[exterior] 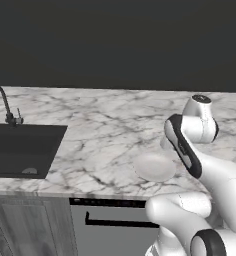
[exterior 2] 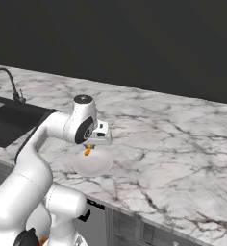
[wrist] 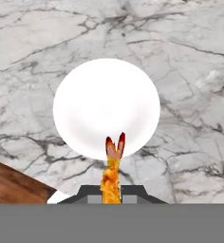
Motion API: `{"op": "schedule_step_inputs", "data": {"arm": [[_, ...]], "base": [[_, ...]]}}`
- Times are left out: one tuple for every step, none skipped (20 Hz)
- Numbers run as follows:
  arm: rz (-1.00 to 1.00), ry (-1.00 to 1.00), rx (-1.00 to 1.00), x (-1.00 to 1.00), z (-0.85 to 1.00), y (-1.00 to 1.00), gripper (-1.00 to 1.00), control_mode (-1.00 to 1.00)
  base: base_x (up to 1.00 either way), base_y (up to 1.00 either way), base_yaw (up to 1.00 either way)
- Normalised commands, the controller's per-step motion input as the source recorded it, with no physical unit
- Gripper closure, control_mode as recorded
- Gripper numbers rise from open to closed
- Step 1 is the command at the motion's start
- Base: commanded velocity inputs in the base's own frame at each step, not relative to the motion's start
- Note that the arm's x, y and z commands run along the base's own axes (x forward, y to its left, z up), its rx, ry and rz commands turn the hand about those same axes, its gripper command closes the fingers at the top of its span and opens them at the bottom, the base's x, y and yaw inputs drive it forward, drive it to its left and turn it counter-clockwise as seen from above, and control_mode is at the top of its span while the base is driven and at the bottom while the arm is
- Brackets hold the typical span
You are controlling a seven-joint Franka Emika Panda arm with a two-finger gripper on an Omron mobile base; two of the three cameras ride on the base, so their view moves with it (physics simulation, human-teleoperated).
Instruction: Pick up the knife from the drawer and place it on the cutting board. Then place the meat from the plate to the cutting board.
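Meat (wrist: 112, 171), the orange-yellow sliver, hangs pinched in the gripper (exterior 2: 89, 146) above the bare plate (wrist: 107, 107), so I judge the second step in hand: lifted, not yet carried across. Jaws closed tight on the meat, which juts up toward 12 o'clock in the hand view. Board (wrist: 14, 185) shows as a brown corner at 8 o'clock there, just beside the plate; next move calls for a short swing that way, then lowering and releasing over the wood.

Orange-yellow meat (wrist: 111, 175), white plate (wrist: 107, 107), brown cutting board (wrist: 12, 185)
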Motion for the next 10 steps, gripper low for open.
{"op": "schedule_step_inputs", "data": {"arm": [[0.00,0.00,0.00,0.00,0.27,-0.02,1.00,-1.00],[0.00,0.00,0.00,0.00,0.30,0.00,1.00,-1.00],[0.00,0.00,-0.01,0.00,0.34,0.00,1.00,-1.00],[0.00,0.00,-0.02,0.00,0.31,0.00,1.00,-1.00],[-0.01,0.00,-0.02,0.00,0.31,0.00,1.00,-1.00],[-0.07,0.00,-0.01,0.00,0.28,0.00,1.00,-1.00],[-0.14,0.00,-0.03,-0.02,0.21,0.00,1.00,-1.00],[-0.21,0.00,-0.02,0.00,0.19,0.00,1.00,-1.00],[-0.27,0.00,-0.02,-0.06,0.13,0.00,1.00,-1.00],[-0.28,0.00,-0.03,-0.06,0.11,0.00,1.00,-1.00]], "base": [[0.00,0.00,0.00],[0.00,0.00,0.00],[0.00,0.00,0.00],[0.00,0.00,0.00],[0.00,0.00,0.00],[0.00,0.00,0.00],[0.00,0.00,0.00],[0.00,0.00,0.00],[0.00,0.00,0.00],[0.00,0.00,0.00]]}}
